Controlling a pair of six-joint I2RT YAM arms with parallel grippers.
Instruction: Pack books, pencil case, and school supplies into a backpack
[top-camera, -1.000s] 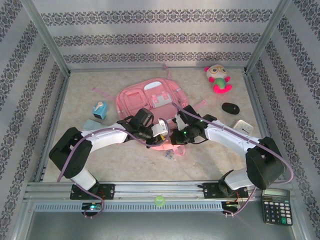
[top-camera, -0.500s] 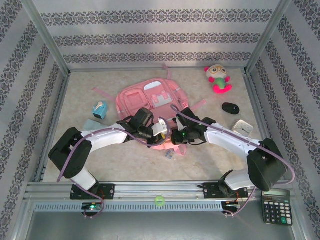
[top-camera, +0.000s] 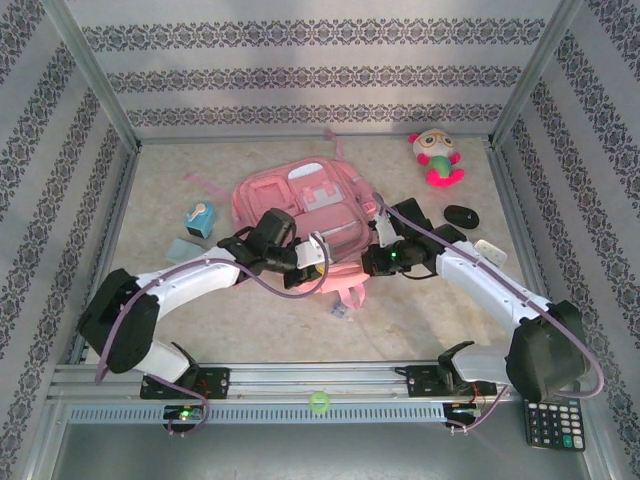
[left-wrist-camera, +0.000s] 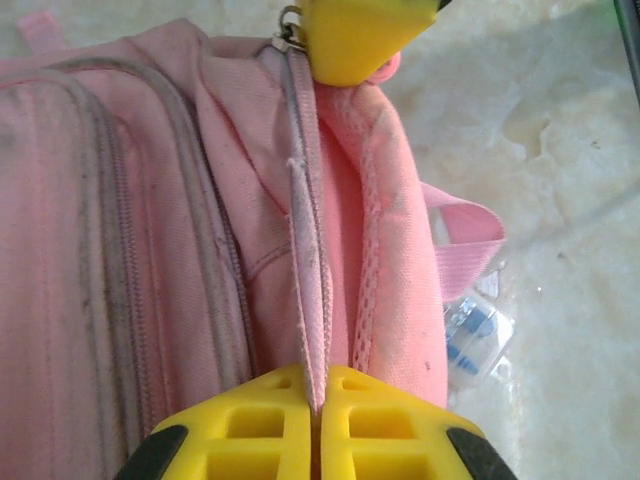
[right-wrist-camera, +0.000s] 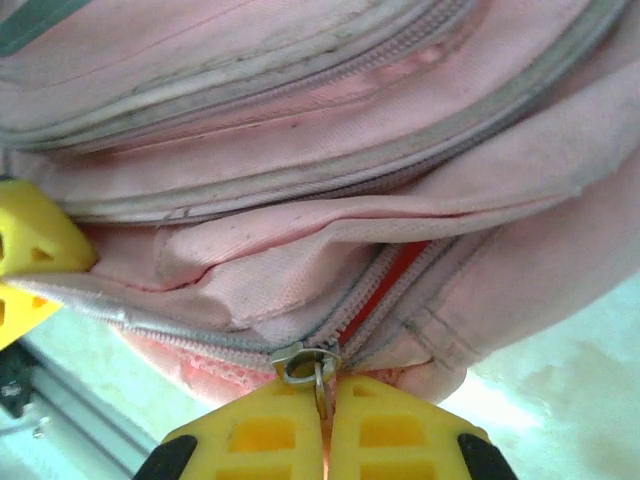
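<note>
Scanning from the left of the counter (top-camera: 260, 322), I see the teal-and-white piece (top-camera: 200, 218) standing upright just left of the backpack (top-camera: 310, 192), close beside it. The backpack lies at the middle of the counter with its zipped front pockets facing up, and its near end is held between my two claws.

My left claw (left-wrist-camera: 315, 400) is clenched on the backpack: a thin strip of pink fabric and zipper tape is pinched between its yellow fingers at the edge of the main opening. Just in front of the backpack's near end, beside a pink strap, the clear packet (top-camera: 340, 312) with bluish contents lies flat on the counter.

My right claw (right-wrist-camera: 322, 400) is clamped on the metal zipper pull (right-wrist-camera: 305, 362), where the zip is parted and a red lining shows in the gap. Further right, the plush toy (top-camera: 436, 157) sits by the far corner, and the calculator (top-camera: 553, 425) rests off the counter at the near right.
</note>
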